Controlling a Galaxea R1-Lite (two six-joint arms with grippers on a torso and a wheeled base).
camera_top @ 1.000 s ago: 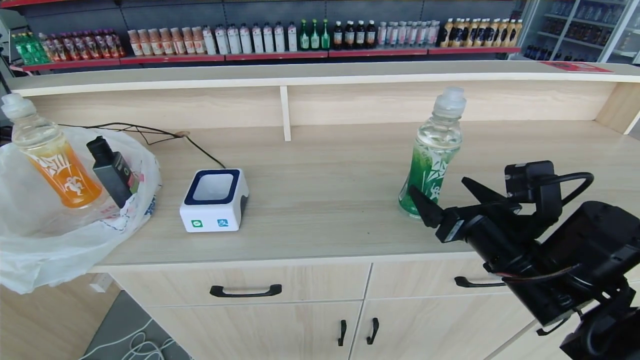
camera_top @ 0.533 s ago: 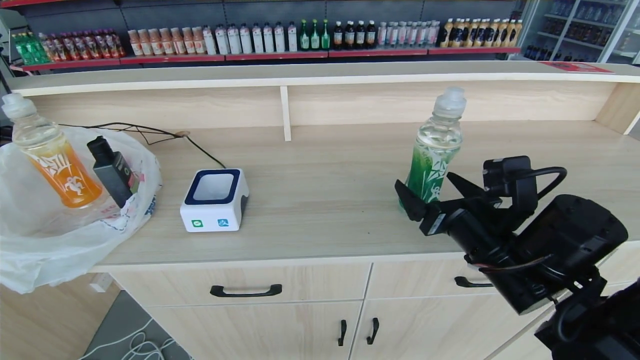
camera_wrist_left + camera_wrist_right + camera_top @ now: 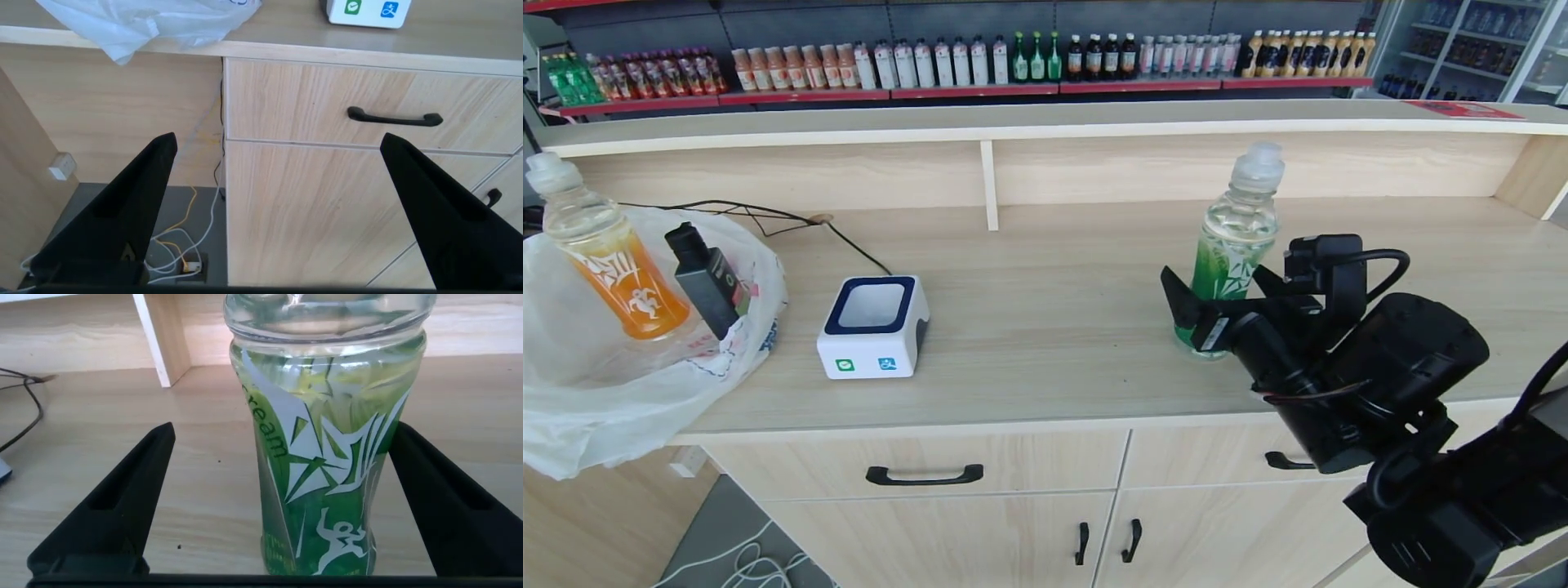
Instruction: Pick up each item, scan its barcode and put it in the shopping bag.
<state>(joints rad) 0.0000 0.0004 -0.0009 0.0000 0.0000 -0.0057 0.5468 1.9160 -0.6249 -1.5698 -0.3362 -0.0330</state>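
Right gripper (image 3: 1215, 282): fingers spread wide, one on each side of the green bottle (image 3: 1237, 216), low on its body. The right wrist view shows a gap on both sides, so it is not yet clamped. The bottle stands upright on the counter (image 3: 1054, 327), in its right half, around the middle of its depth.

Left gripper (image 3: 278, 140): fingers spread, holding nothing, hanging below the counter's front edge and facing the drawer fronts (image 3: 351, 98).

Scanner (image 3: 874, 327): left of centre, close to the front edge, window up.

Shopping bag (image 3: 621, 392): at the counter's left end, sagging over the front edge. It holds an orange bottle (image 3: 613, 269) and a dark pack (image 3: 707, 282), both leaning.

Progress, as judged: two items are bagged. The green bottle is the only item left on the counter, and is still to be gripped, scanned and bagged.

Change: over the last second the right gripper advanced from short of the bottle to straddling it. The bottle, scanner and bag are unmoved.
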